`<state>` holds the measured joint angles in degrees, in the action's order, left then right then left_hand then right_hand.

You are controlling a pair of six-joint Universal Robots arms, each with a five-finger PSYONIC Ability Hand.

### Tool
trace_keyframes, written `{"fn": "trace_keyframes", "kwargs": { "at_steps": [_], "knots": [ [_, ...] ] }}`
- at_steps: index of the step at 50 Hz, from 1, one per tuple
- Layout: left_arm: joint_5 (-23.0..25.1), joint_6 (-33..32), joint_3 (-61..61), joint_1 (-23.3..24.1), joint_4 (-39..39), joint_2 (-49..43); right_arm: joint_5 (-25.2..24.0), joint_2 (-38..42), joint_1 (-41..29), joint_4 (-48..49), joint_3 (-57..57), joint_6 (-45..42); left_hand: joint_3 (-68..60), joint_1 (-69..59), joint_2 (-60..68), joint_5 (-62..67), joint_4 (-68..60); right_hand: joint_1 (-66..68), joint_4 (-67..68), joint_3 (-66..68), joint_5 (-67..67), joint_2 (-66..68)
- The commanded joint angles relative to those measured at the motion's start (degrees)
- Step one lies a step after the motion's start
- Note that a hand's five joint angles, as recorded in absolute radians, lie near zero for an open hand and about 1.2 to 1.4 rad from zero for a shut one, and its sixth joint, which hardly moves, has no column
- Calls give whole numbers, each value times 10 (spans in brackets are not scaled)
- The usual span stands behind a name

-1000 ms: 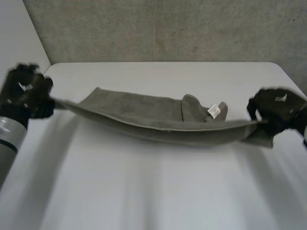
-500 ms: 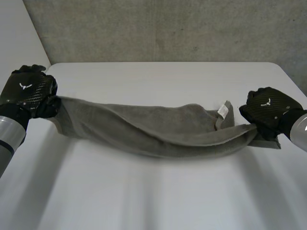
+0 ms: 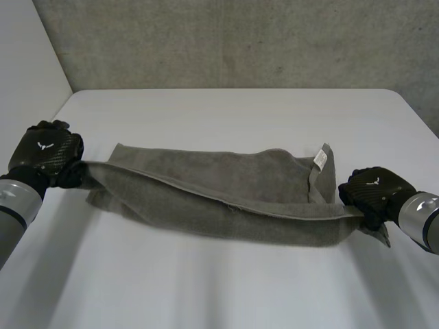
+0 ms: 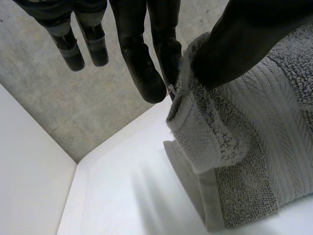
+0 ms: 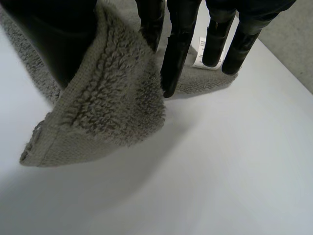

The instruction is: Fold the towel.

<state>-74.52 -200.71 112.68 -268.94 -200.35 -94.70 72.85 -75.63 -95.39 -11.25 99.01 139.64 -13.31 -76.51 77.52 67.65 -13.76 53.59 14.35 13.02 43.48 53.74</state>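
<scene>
**Surface** (image 3: 226, 110): white, rounded far corners, set against a grey wall. It carries the towel across its middle.

**Towel** (image 3: 226, 185): grey terry with a flat woven band near the hem.
- Position: it lies lengthwise between the two hands and is loosely doubled along its length. One long edge is raised as a fairly straight ridge from hand to hand, and the rest lies slack on the surface.
- Handling, judged: light, soft and entirely limp, so it sags wherever it is unsupported and keeps no shape of its own. The looped pile should grip well rather than slip. It is not fragile.
- Best hold, judged: the corners, on or beside the woven band, where the cloth is thinner and firmer. Holding both ends at once keeps the edge straight.

**Left hand** (image 3: 46, 152): at the towel's left end. In the left wrist view the thumb clamps a corner (image 4: 205, 137) against one finger, and the other fingers (image 4: 73, 49) hang straight and free.

**Right hand** (image 3: 370, 192): at the towel's right end, low over the surface. The thumb and fingers (image 5: 178, 44) nip a corner, and a loose flap (image 5: 112, 98) droops below the grip.

**Label** (image 3: 319, 159): small and white, sewn to the far edge near the right end and standing up. Judged useful for telling which edge is which, but too flimsy to hold by
</scene>
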Motion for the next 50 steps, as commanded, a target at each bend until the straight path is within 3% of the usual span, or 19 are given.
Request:
{"fn": "trace_keyframes", "kwargs": {
  "at_steps": [1, 3, 13, 17, 19, 20, 24, 28, 32, 37, 41, 50],
  "knots": [
    [0, 1, 11, -2, -4, 4, -6, 1, 12, 1, 16, -3, 33, -35, 25, 23, 38, 68, -44, -30, 69, 66],
    [0, 1, 11, -2, -3, 6, -10, 0, 28, -2, 23, -9, 33, -35, 25, 23, 38, 249, -44, -30, 250, 247],
    [4, -1, 10, -8, -6, 15, -17, -59, 30, -6, -2, -42, 33, -35, 25, 23, 38, 264, -44, -30, 265, 263],
    [10, 0, -23, -4, -9, -13, -21, -33, 29, -2, -44, -49, 33, -35, 25, 23, 38, 264, -44, -30, 265, 263],
    [8, -1, -52, 3, -12, -46, -23, 29, 0, -4, -129, -48, 33, -35, 25, 23, 38, 264, -44, -30, 265, 263],
    [3, -2, -94, 11, -11, -77, -23, 29, 0, -4, -130, -48, 33, -35, 25, 23, 38, 264, -44, -30, 265, 263],
    [-32, -10, -266, 52, 9, -137, 7, 95, -65, -5, -329, -53, 33, -35, 25, 23, 38, 264, -44, -30, 265, 263],
    [-70, -4, -390, 64, 36, -142, 12, 97, -70, 3, -445, -36, 33, -35, 25, 23, 38, 264, -44, -30, 265, 263],
    [-84, 43, -544, 89, 72, -118, 18, 64, -70, 69, -551, 60, 33, -35, 25, 23, 38, 264, -44, -30, 265, 263],
    [-80, 115, -595, 91, 73, -81, 12, 23, -67, 129, -524, 159, 33, -35, 25, 23, 38, 264, -44, -30, 265, 263],
    [-78, 144, -575, 92, 73, -78, -4, 5, -66, 129, -444, 168, 33, -35, 25, 23, 38, 264, -44, -30, 265, 263],
    [-70, 147, -363, 62, 34, -80, -44, -7, -66, 135, -305, 165, 33, -35, 25, 23, 38, 264, -44, -30, 265, 263]
  ]
}}
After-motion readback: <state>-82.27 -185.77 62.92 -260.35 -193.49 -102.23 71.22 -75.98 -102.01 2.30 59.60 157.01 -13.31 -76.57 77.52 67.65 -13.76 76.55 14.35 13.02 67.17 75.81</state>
